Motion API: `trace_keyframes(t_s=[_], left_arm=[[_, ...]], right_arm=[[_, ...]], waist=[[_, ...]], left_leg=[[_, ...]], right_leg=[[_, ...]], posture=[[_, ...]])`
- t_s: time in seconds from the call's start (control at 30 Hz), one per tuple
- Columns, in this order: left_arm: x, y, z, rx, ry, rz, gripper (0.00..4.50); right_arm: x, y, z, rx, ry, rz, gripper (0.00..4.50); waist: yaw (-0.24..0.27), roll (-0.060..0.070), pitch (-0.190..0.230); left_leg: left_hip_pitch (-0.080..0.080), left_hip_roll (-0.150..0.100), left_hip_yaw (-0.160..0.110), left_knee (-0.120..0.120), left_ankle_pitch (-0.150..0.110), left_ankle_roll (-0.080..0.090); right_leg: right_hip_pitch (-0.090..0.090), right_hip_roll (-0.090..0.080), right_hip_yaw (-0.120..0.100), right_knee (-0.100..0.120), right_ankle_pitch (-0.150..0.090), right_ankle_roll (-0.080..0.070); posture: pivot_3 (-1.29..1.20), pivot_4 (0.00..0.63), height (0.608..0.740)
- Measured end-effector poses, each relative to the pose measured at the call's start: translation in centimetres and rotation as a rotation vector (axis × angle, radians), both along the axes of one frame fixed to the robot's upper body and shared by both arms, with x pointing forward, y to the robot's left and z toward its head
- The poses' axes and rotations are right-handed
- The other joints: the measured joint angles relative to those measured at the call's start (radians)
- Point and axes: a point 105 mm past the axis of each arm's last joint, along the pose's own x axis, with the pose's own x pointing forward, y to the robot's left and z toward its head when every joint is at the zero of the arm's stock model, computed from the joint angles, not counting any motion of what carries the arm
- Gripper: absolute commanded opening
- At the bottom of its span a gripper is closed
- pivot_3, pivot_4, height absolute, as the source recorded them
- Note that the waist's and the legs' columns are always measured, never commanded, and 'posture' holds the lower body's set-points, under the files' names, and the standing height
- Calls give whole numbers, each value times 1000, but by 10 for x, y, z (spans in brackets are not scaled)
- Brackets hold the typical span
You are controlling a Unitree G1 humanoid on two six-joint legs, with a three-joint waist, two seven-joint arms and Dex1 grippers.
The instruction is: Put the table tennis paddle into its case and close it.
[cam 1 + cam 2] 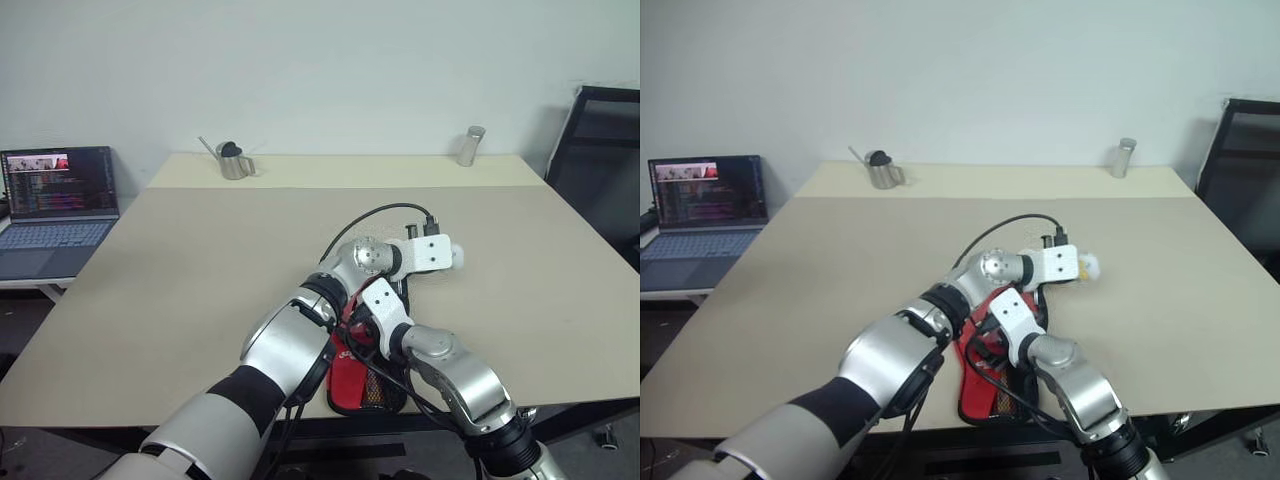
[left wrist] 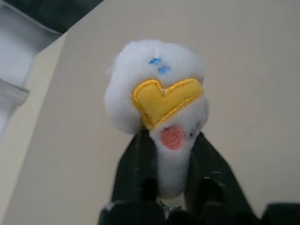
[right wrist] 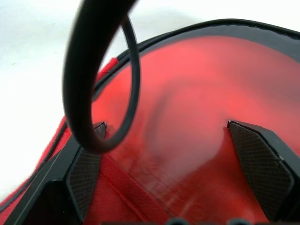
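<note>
the case [image 1: 362, 385] lies on the table [image 1: 200, 280] at the near edge, about the middle. the left gripper [image 2: 171, 154] is over the table just behind the case, with a small plush toy [image 2: 157, 93] between its fingers. the right gripper [image 3: 173, 164] is right over the case, close to it. a cable [image 3: 93, 70] hangs in front of it. a small pitcher [image 1: 233, 160] stands at the far edge, to the left. a metal cup [image 1: 470, 146] stands at the far edge, to the right. a laptop [image 1: 55, 210] sits on a stand left of the table. a chair [image 1: 600, 160] stands right of the table.
</note>
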Motion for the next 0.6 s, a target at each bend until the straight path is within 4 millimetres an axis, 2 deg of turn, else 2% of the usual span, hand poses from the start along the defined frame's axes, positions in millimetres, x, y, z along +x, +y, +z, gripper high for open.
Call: trace_keyframes(t_s=[0.2, 0.37, 0.6], left_arm=[[4, 5, 4, -15, -23, 15, 3930], [12, 16, 13, -30, -92, 46, 3930], [42, 71, 32, -44, -179, 211, 3930]], right_arm=[[2, 2, -1, 1, 7, 7, 4500], [3, 4, -2, -1, 10, 16, 4500], [6, 5, 0, -2, 4, 30, 4500]], waist=[[-2, 1, -2], [-4, 2, -3], [-5, 2, -4]], left_leg=[[1, 0, 0, 0, 0, 0], [3, 0, 0, 0, 0, 0], [4, 0, 0, -1, 0, 0]], right_leg=[[0, 0, 0, 0, 0, 0], [2, 0, 1, 1, 0, 0], [3, 1, 1, 1, 0, 0]], posture=[[0, 150, 740], [0, 150, 740], [0, 150, 740]])
